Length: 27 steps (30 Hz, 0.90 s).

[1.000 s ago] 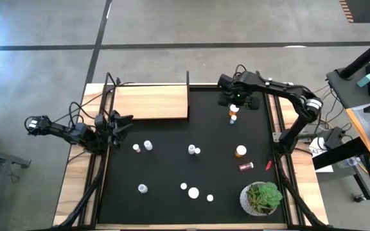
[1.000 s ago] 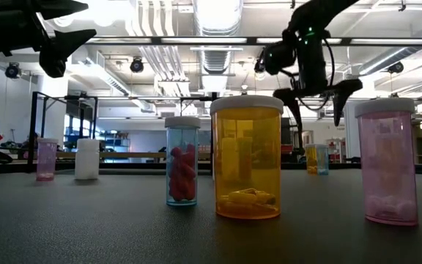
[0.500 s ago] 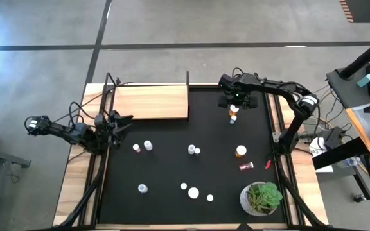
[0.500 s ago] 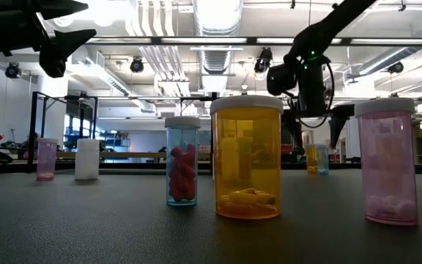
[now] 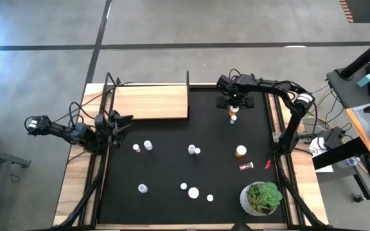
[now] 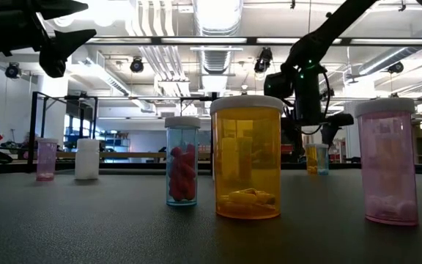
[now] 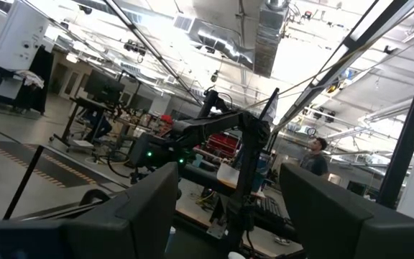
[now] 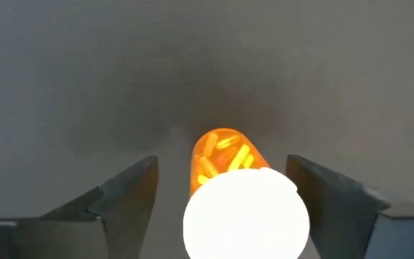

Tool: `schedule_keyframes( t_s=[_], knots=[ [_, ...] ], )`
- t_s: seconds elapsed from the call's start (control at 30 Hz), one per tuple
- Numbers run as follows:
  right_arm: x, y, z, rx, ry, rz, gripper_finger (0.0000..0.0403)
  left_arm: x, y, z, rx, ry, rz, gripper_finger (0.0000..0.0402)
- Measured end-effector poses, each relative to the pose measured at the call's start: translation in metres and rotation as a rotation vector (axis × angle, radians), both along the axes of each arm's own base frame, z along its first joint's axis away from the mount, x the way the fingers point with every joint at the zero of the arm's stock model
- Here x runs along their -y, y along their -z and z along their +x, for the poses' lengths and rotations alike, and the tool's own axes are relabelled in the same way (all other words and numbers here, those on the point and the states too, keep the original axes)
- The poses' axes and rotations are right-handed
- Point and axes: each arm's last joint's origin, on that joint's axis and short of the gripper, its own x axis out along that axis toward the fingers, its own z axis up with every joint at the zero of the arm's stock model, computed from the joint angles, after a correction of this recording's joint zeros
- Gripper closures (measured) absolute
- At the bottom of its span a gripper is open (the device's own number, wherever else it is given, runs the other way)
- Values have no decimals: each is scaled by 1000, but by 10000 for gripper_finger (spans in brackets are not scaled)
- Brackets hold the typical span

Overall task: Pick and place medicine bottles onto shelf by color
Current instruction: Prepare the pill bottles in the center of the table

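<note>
The right gripper is held over a small orange white-capped medicine bottle near the black mat's far edge, fingers apart on either side, nothing gripped.

right gripper hangs over an orange bottle near the mat's far edge.

The right gripper points straight down near the counter's far right corner, jaws apart, its arm reaching in from the right edge. The left gripper waits at the left edge, jaws parted.
</note>
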Motion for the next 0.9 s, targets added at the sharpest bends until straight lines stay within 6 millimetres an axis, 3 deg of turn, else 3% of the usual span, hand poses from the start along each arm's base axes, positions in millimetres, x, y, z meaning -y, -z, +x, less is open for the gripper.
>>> schedule_keyframes(
  t_s=[0.3, 0.53, 0.73, 0.9],
  knots=[
    [-1, -7, 0, 33, -2, -6, 211, 0, 0, 0, 0, 0, 0, 173],
    [-6, -17, 5, 77, 28, 3, 213, 0, 0, 0, 0, 0, 0, 173],
    [-14, -52, 23, 95, -4, -13, 192, 0, 0, 0, 0, 0, 0, 173],
    [-28, -92, 41, 132, -70, -37, 212, 0, 0, 0, 0, 0, 0, 173]
  ],
)
